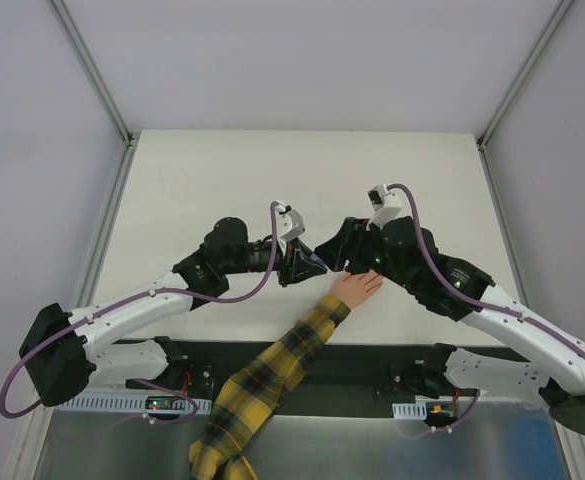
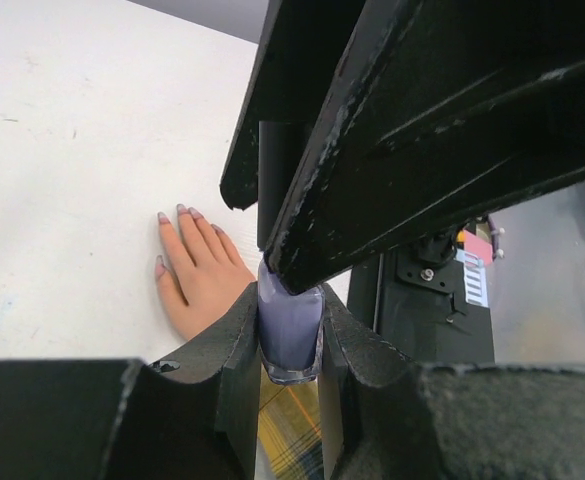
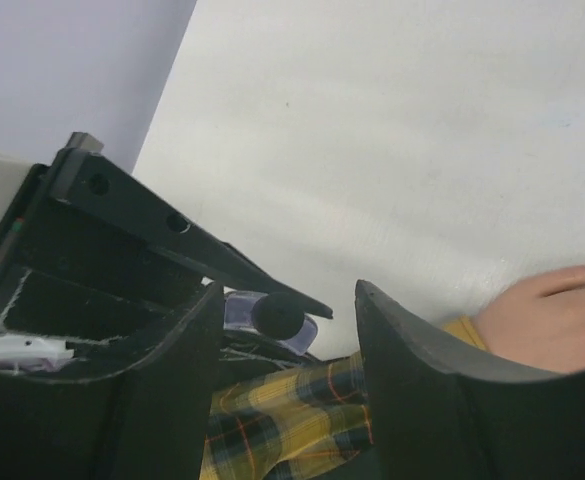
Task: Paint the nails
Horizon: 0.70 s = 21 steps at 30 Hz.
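Note:
A small peach hand (image 1: 357,287) lies flat on the white table, its arm in a yellow-and-black plaid sleeve (image 1: 272,375). The nails (image 2: 184,210) on its fingertips look dull mauve in the left wrist view. My left gripper (image 2: 290,305) is shut on a small purple bottle (image 2: 290,335), holding it tipped on its side well above the table. The bottle's dark cap (image 3: 277,313) stands between the spread fingers of my right gripper (image 3: 288,290), which is open and does not touch it. In the top view both grippers (image 1: 312,268) (image 1: 334,258) meet tip to tip just left of the hand.
The white table (image 1: 302,170) stretches beyond the grippers to pale walls at the back and sides. The arm mounts and a metal rail (image 1: 302,375) line the near edge, with the sleeve crossing over them. The right fingers (image 2: 402,150) fill the upper right part of the left wrist view.

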Tool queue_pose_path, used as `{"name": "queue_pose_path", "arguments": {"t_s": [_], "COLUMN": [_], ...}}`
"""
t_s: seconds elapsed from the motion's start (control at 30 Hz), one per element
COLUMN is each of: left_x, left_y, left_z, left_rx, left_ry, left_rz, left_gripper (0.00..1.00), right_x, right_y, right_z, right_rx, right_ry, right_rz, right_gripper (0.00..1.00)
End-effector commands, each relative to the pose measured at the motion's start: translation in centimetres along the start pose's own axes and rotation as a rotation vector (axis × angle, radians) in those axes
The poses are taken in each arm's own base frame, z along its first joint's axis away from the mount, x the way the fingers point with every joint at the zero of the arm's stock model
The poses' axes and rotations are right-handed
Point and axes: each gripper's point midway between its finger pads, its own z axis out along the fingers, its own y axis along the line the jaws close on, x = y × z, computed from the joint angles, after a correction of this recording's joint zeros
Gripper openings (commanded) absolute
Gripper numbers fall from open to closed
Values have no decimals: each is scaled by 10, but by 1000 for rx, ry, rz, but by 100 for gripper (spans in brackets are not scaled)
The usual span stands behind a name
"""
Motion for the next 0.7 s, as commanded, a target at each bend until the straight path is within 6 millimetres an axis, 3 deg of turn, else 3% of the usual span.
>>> {"name": "queue_pose_path", "arguments": {"t_s": [0.0,0.13,0.43,0.47,0.5,0.53,0.6,0.63,0.67], "left_x": [-26,-26,-27,-27,-26,-27,-26,-26,-27], "left_y": [0,2,2,2,1,1,1,1,1], "left_z": [-4,-6,-7,-7,-6,-6,-5,-5,-6], "left_rx": [-45,-61,-61,-60,-58,-55,-57,-58,-59], "left_ry": [-83,-88,-96,-94,-91,-93,-86,-87,-89], "left_rz": [40,42,48,46,43,43,32,30,30], "left_gripper": [0,0,0,0,0,0,13,31,37], "right_x": [-28,-22,-21,-21,-21,-22,-21,-20,-20], "right_y": [8,11,5,4,5,4,5,5,4], "right_z": [7,15,10,9,9,9,8,9,9], "right_rx": [40,40,70,68,66,72,69,71,75], "right_ry": [-98,-68,-77,-77,-77,-77,-74,-72,-72], "right_rz": [-6,13,-5,-15,-18,-20,-21,-21,-19], "right_gripper": [49,27,24,19,4,1,0,1,1]}}
